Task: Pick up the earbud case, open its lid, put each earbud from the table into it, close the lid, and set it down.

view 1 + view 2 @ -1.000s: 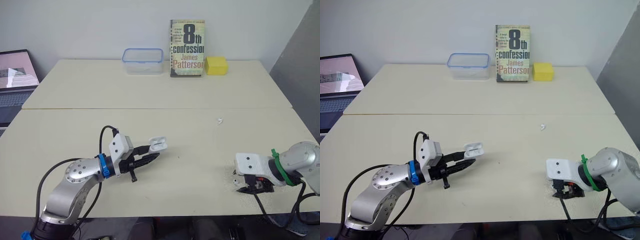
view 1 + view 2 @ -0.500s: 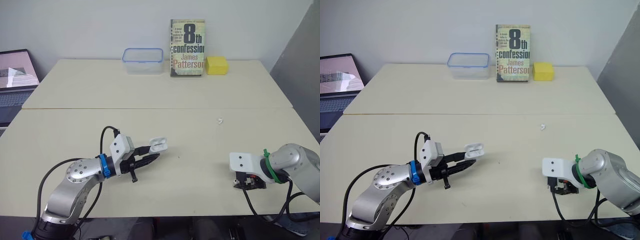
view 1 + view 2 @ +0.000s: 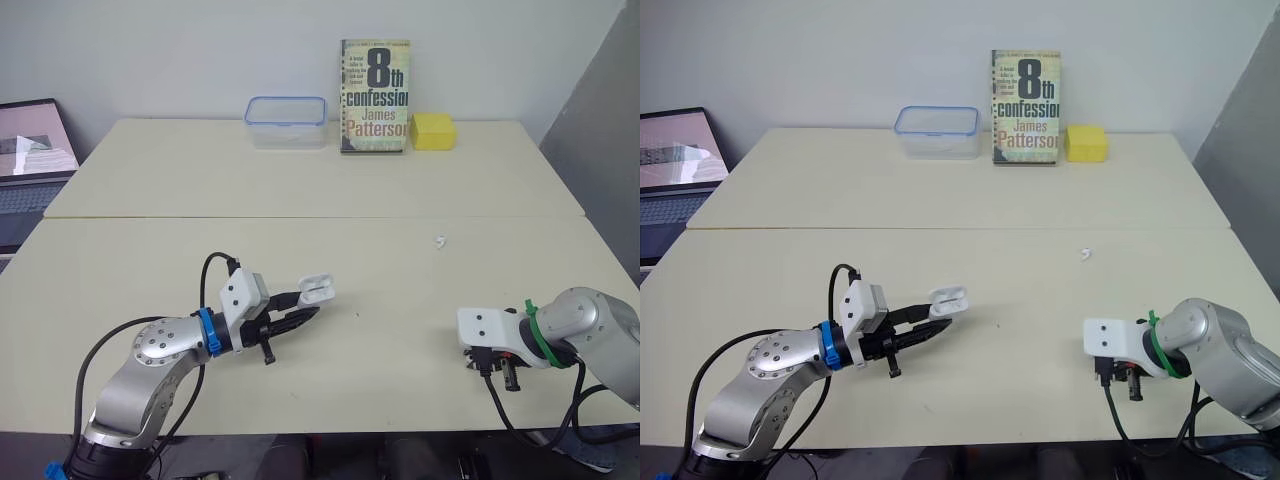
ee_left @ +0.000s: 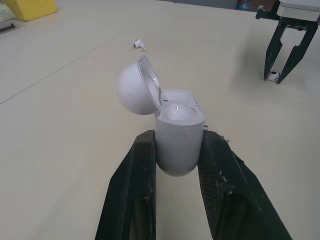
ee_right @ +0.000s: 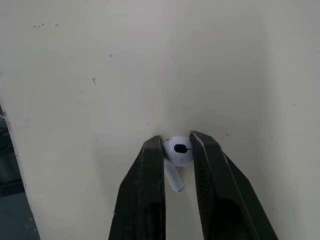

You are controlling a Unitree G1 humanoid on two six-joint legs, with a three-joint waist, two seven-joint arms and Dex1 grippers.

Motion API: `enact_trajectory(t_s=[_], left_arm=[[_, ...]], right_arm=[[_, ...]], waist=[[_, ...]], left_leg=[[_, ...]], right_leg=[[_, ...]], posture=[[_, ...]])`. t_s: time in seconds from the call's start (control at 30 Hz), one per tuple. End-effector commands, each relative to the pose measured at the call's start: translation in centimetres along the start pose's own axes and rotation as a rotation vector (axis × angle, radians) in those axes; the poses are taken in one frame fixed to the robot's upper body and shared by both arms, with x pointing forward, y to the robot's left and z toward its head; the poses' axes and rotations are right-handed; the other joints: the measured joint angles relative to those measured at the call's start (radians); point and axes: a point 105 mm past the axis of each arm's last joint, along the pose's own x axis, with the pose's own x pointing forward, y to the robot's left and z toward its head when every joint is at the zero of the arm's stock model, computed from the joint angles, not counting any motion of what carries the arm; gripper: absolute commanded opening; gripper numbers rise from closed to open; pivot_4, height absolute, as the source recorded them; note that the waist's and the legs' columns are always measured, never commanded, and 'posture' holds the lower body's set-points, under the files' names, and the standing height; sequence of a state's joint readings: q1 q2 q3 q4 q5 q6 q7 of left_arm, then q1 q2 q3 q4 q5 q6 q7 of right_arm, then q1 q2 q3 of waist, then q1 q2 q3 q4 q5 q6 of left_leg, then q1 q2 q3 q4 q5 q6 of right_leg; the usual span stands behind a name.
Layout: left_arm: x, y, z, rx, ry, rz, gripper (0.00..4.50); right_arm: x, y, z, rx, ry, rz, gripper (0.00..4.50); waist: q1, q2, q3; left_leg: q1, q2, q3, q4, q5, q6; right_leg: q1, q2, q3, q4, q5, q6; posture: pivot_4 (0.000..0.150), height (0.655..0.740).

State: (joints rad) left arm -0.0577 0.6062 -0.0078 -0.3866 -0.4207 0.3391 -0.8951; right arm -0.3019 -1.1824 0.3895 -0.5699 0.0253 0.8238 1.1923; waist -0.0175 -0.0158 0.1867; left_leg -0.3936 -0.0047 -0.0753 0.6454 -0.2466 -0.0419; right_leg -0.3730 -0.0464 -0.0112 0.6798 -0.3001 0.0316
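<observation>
The white earbud case (image 4: 177, 137) stands upright between the fingers of my left gripper (image 3: 310, 303), which is shut on its base well above the near table. Its round lid (image 4: 137, 87) is hinged back, open. At the front right, my right gripper (image 5: 177, 142) points down at the table, shut on one white earbud (image 5: 178, 151) that sits at table level. From the left wrist view the same earbud (image 4: 273, 76) shows between those fingertips. A second earbud (image 3: 439, 241) lies loose on the table farther back, to the right of centre.
Along the far edge stand a clear plastic container (image 3: 286, 121), an upright book (image 3: 374, 95) and a yellow block (image 3: 432, 131). A laptop (image 3: 35, 160) sits off the left side. A seam (image 3: 300, 217) runs across between the two tabletops.
My right gripper has shifted left over the earbud that lay beside it and now has its fingers on it. The left arm and case have stayed still.
</observation>
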Motion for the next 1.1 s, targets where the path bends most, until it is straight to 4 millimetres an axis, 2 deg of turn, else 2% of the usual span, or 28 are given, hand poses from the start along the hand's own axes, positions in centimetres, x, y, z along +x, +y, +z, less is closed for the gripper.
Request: enact_trajectory(t_s=[0.03, 0.1, 0.23, 0.4, 0.63, 0.93, 1.1], left_arm=[[0.2, 0.1, 0.8, 0.028, -0.037, 0.003, 0.80], [0.4, 0.2, 1.1, 0.024, -0.055, 0.008, 0.80], [1.5, 0.6, 2.7, 0.022, -0.154, 0.039, 0.80], [3.0, 0.7, 4.6, 0.047, -0.264, 0.082, 0.80], [4.5, 0.8, 5.7, 0.054, -0.324, 0.109, 0.80], [5.7, 0.9, 7.5, 0.061, -0.392, 0.132, 0.80], [5.9, 0.7, 7.8, 0.054, -0.407, 0.129, 0.80]], right_arm=[[-0.5, 0.2, 0.4, 0.009, -0.018, 0.006, 0.39], [-1.0, -0.1, 1.0, 0.008, -0.045, -0.001, 0.39], [-3.2, -1.6, 4.1, 0.057, -0.212, -0.046, 0.39], [-6.9, -2.0, 10.1, 0.177, -0.593, 0.003, 0.39], [-10.5, -2.7, 15.2, 0.313, -1.092, -0.010, 0.39], [-10.6, -3.7, 18.9, 0.445, -1.378, -0.131, 0.39], [-10.5, -4.4, 19.7, 0.492, -1.467, -0.228, 0.39]], waist=[[0.000, 0.000, 0.000], [0.000, 0.000, 0.000], [-0.002, 0.000, 0.000], [-0.002, 0.000, 0.000], [0.007, 0.000, 0.000], [0.009, 0.000, -0.001], [0.001, 0.000, -0.001]], left_leg=[[0.000, 0.000, 0.000, 0.000, 0.000, 0.000], [0.000, 0.000, 0.000, 0.000, 0.000, 0.000], [0.000, 0.000, 0.001, 0.000, 0.000, 0.000], [0.000, 0.000, 0.000, 0.000, 0.000, 0.000], [-0.002, -0.001, -0.003, 0.000, 0.000, 0.000], [-0.002, -0.002, -0.001, 0.000, 0.000, 0.000], [-0.002, -0.002, -0.001, 0.000, 0.000, 0.000]], right_leg=[[0.000, 0.000, 0.000, 0.000, 0.000, 0.000], [0.000, 0.000, 0.000, 0.000, 0.000, 0.000], [0.000, 0.000, 0.000, 0.000, 0.000, 0.000], [0.000, 0.000, 0.000, 0.000, 0.000, 0.000], [-0.001, 0.000, 0.000, 0.001, 0.000, 0.000], [-0.003, 0.001, 0.000, 0.002, 0.000, 0.000], [-0.003, 0.002, 0.000, 0.003, 0.000, 0.000]], posture=[[0.150, 0.7400], [0.150, 0.7400], [0.150, 0.7400], [0.150, 0.7400], [0.150, 0.7400], [0.150, 0.7400], [0.150, 0.7400]])
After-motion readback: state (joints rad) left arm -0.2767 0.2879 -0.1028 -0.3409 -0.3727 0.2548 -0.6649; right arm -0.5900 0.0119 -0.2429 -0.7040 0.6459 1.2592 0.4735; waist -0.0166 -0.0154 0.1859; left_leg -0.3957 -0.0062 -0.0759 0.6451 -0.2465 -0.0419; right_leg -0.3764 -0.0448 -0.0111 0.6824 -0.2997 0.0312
